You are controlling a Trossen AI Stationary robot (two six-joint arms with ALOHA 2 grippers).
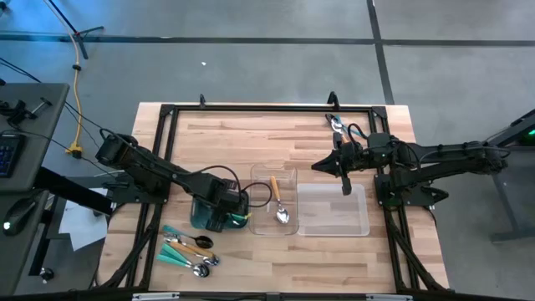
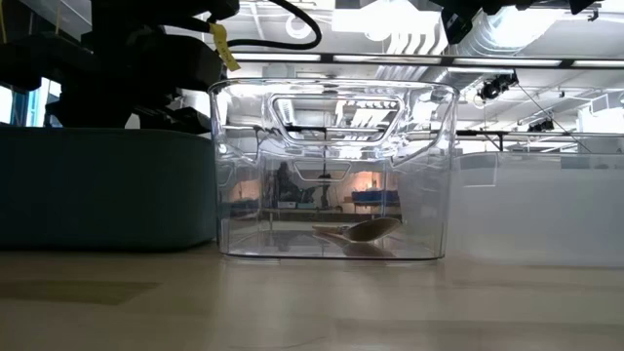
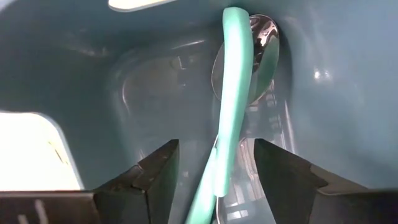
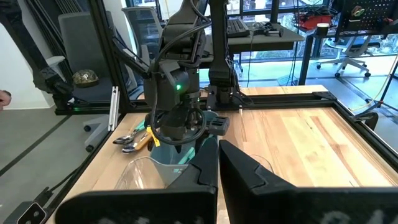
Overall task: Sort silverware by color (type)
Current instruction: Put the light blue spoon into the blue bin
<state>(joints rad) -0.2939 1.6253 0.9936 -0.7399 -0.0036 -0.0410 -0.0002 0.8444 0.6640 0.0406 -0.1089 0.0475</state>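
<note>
My left gripper [image 3: 217, 149] is down inside the teal bin [image 1: 204, 215], open. Its fingers stand on either side of the handle of a teal-handled spoon [image 3: 233, 106] without touching it. The spoon's silver head [image 3: 264, 46] rests against the bin's inner wall, and more shiny metal shows beneath it. An orange-handled spoon [image 1: 278, 203] lies flat in the left clear tray [image 1: 288, 176] and also shows in the low view [image 2: 361, 232]. Several teal- and orange-handled utensils [image 1: 191, 248] lie piled on the table near the front edge. My right gripper [image 1: 345, 186] hangs shut and empty above the right clear tray [image 1: 333, 224].
The two clear trays stand side by side mid-table, and the teal bin sits to their left [image 2: 107, 185]. A black frame [image 1: 267, 109] borders the wooden table. Bare wood [image 1: 251, 138] lies toward the far edge. My left arm [image 1: 159, 171] slants across the table's left side.
</note>
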